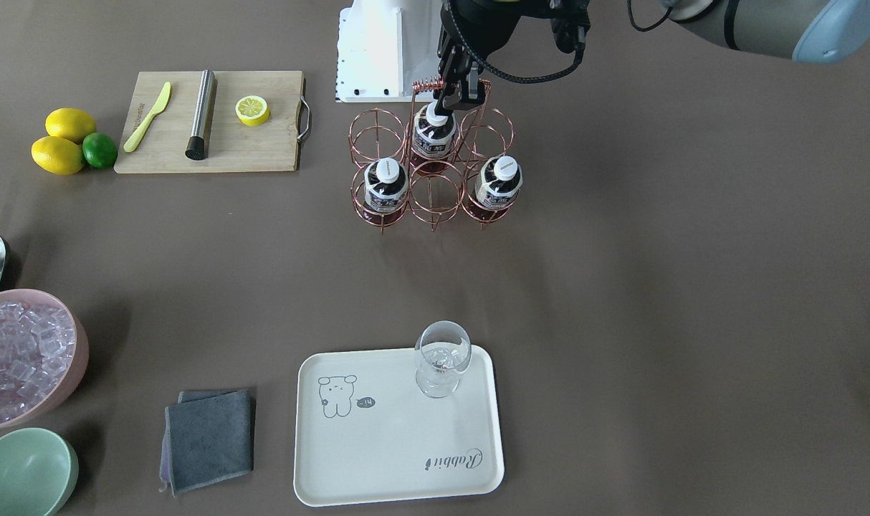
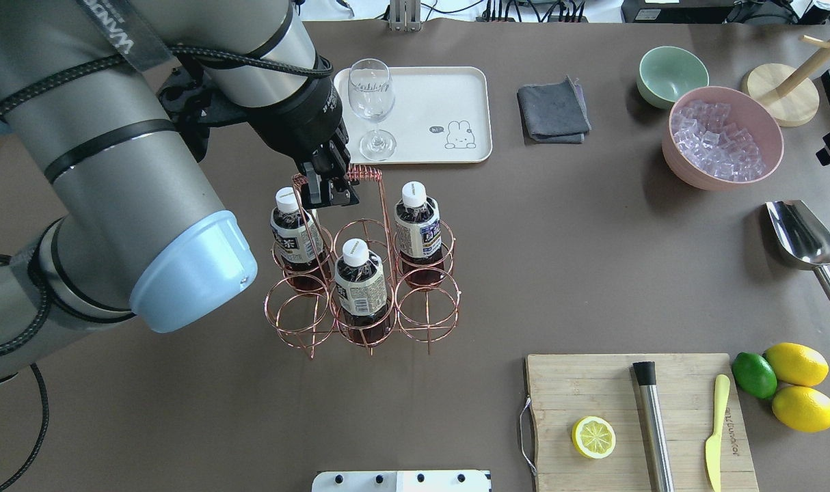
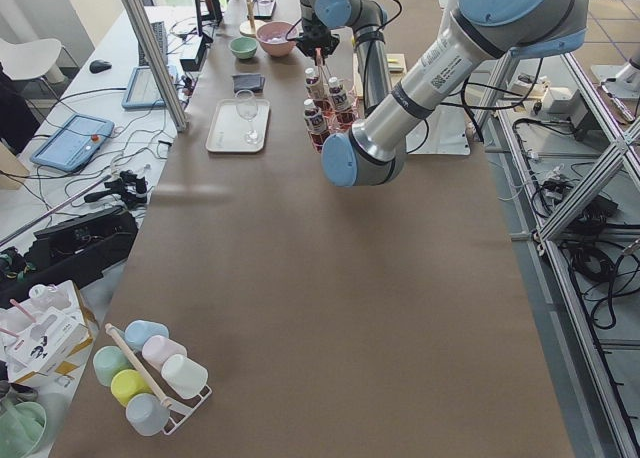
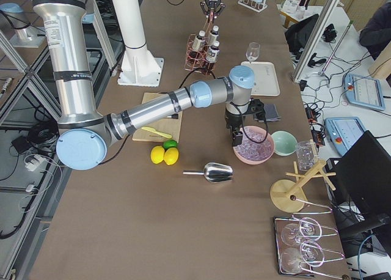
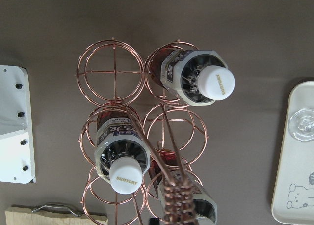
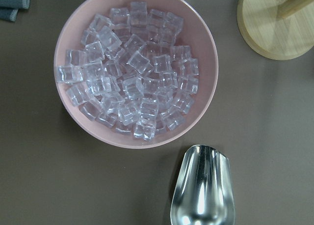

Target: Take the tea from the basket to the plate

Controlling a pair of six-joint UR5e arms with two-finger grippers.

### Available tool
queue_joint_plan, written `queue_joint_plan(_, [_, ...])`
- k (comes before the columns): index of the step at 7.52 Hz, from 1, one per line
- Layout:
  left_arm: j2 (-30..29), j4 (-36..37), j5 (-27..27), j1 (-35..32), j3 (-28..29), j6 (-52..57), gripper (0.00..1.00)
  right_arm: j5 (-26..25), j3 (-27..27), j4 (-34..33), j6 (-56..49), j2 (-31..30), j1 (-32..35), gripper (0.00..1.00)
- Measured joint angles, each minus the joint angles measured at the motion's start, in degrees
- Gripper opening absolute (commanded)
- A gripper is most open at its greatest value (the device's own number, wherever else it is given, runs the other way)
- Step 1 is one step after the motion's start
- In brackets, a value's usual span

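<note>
Left gripper point(image 2: 327, 188) hangs over the wire basket point(image 2: 429, 321), with its fingers at the coiled handle, and whether they're spread or closed I can't tell. Below them, three tea bottles point(image 5: 206, 82) stand upright in their rings. Likely light, slick plastic, soft in the body and firm at the cap. Best gripped at the cap or neck and lifted straight up, clear of that handle. The cream tray point(image 2: 456, 89) lies beyond the fingers, carrying a wine glass point(image 2: 372, 102). Right gripper point(image 4: 235, 136) hovers above the ice bowl point(image 4: 253, 147), open and empty.
</note>
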Motion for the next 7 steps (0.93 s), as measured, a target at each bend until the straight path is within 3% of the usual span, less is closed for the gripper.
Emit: queue_joint_plan(7, [-1.18, -4.67, 0.45, 1.2, 5.13, 0.02, 0.0, 0.91, 7.55, 0.14, 15.85, 11.76, -11.38, 1.0])
